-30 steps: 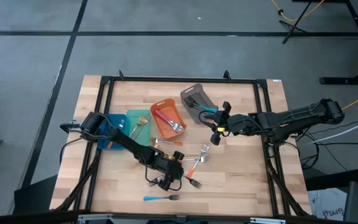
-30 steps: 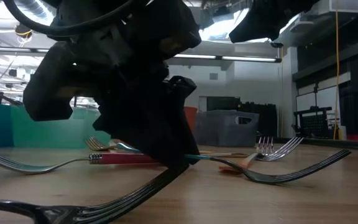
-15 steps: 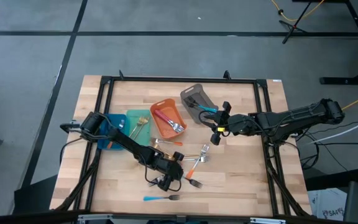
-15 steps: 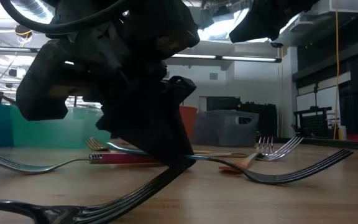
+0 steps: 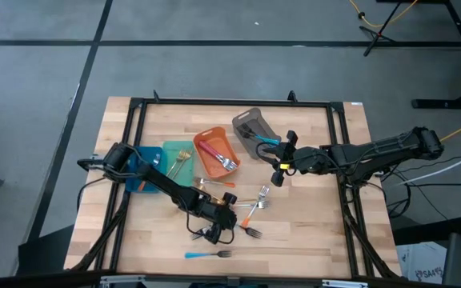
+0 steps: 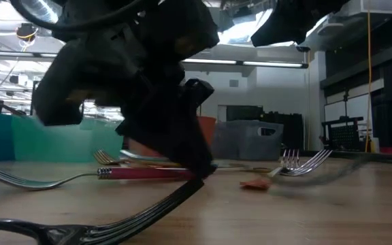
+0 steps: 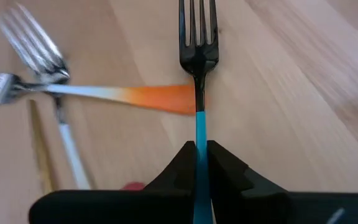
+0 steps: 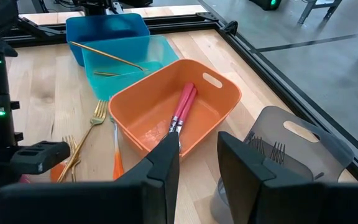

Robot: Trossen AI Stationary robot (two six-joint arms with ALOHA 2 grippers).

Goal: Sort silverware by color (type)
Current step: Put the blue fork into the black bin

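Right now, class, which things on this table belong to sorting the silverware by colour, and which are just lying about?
Belongs to the job:
- blue-handled fork, shut in the left gripper
- orange-handled fork
- red-handled utensils
- orange bin
- teal bin
- grey bin

Just lying about:
- black table frame

A light wooden tabletop point(image 5: 310, 232) carries 4 bins in a row: blue point(image 5: 138, 160), teal point(image 5: 176, 158), orange point(image 5: 214, 152) and grey point(image 5: 250, 128). Loose forks point(image 5: 254, 204) lie scattered mid-table, and a blue-handled fork point(image 5: 206, 254) lies apart near the front edge.
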